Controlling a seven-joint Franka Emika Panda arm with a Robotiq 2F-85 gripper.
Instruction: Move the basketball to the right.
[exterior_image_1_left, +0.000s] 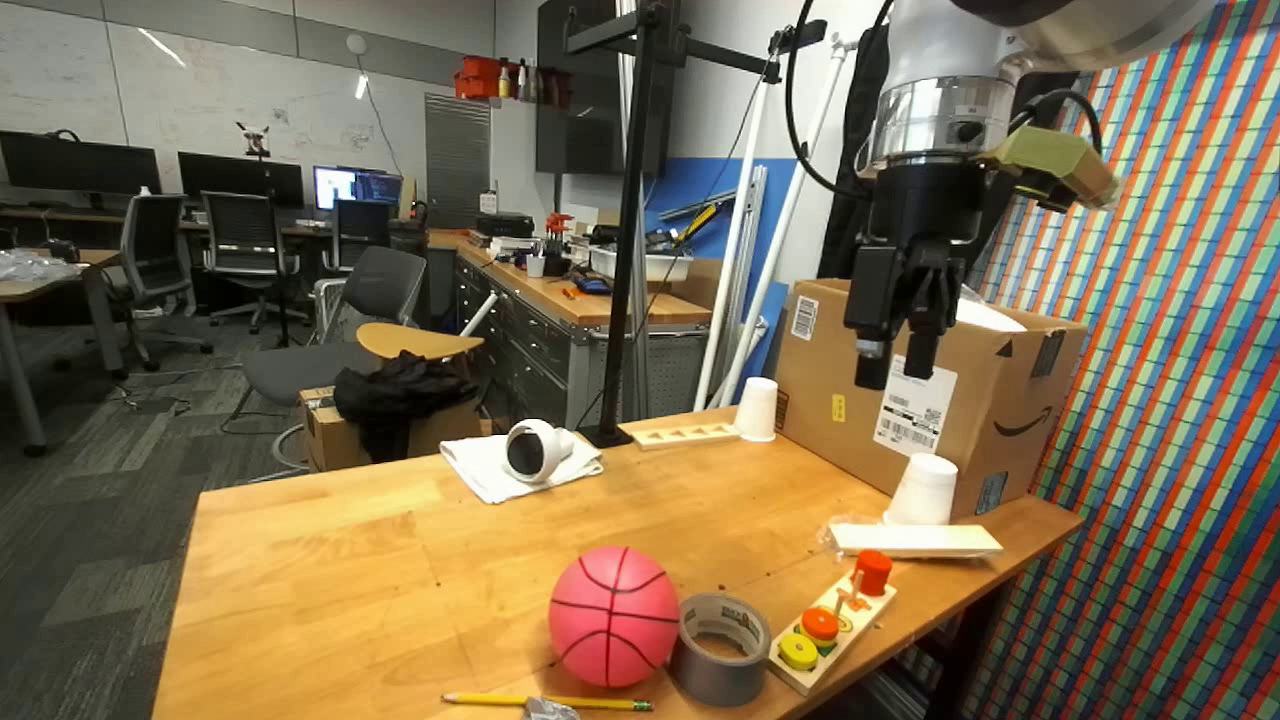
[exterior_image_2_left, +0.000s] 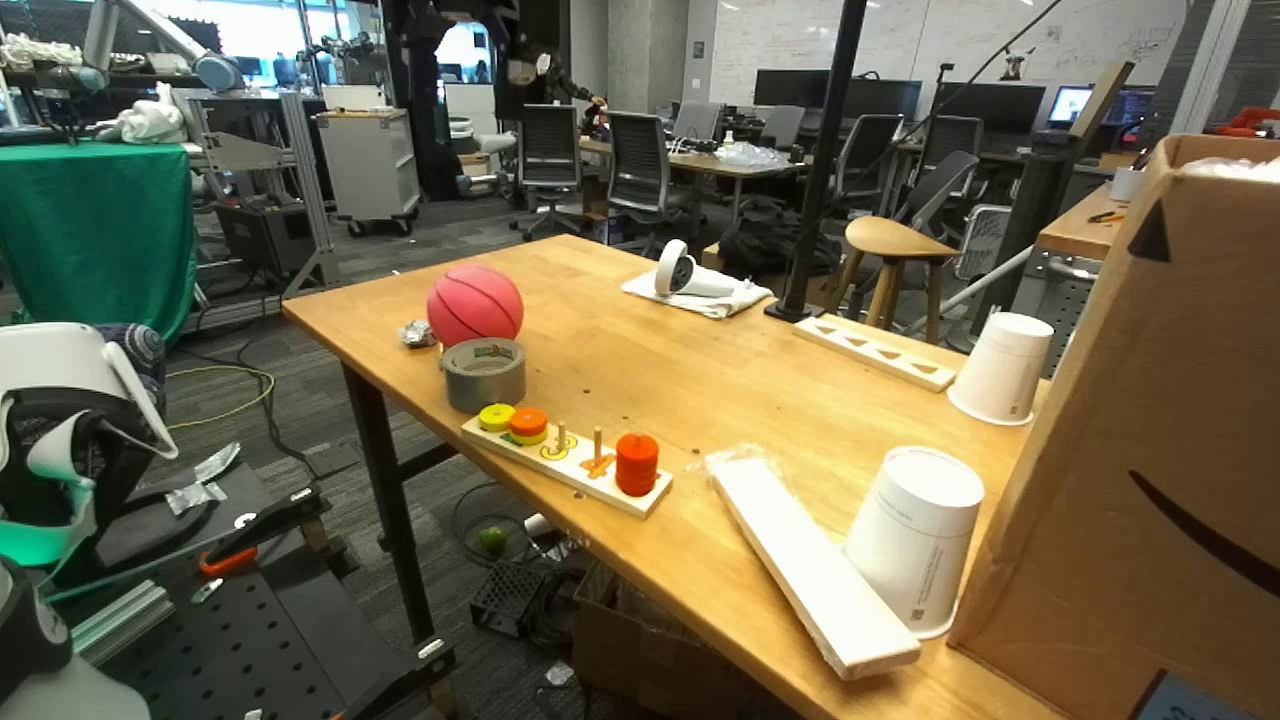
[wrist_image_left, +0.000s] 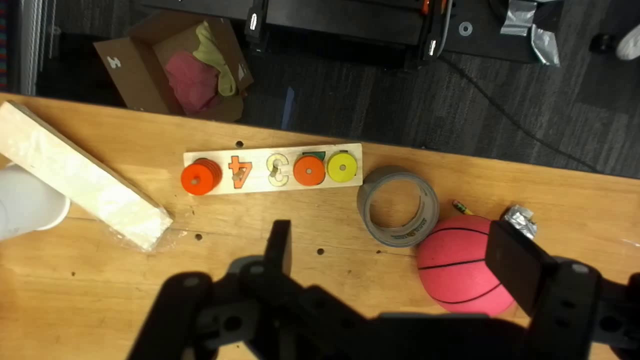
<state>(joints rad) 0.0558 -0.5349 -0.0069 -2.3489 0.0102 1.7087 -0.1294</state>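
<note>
"Where's the basketball (wrist_image_left: 456, 275) sitting?"

"On the desk (wrist_image_left: 225, 215); in the wrist view the edge is running near it at twelve o'clock, a duct tape roll (wrist_image_left: 429, 210) just beside at ten."

"Open room by the ball?"

"In an exterior view, bare wood is spreading toward nine, office chairs (exterior_image_1_left: 230, 230) beyond. The tool (wrist_image_left: 389, 245) is hanging above, fingers (wrist_image_left: 520, 267) wide apart."

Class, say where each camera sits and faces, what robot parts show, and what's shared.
Exterior view: near the basketball, facing the workbench; arm and gripper upper right.
Exterior view: near the carton, looking across the table; gripper near the top.
Wrist view: above the table, looking down; fingers show.
Both exterior views share basketball, carton and tape roll.
</note>
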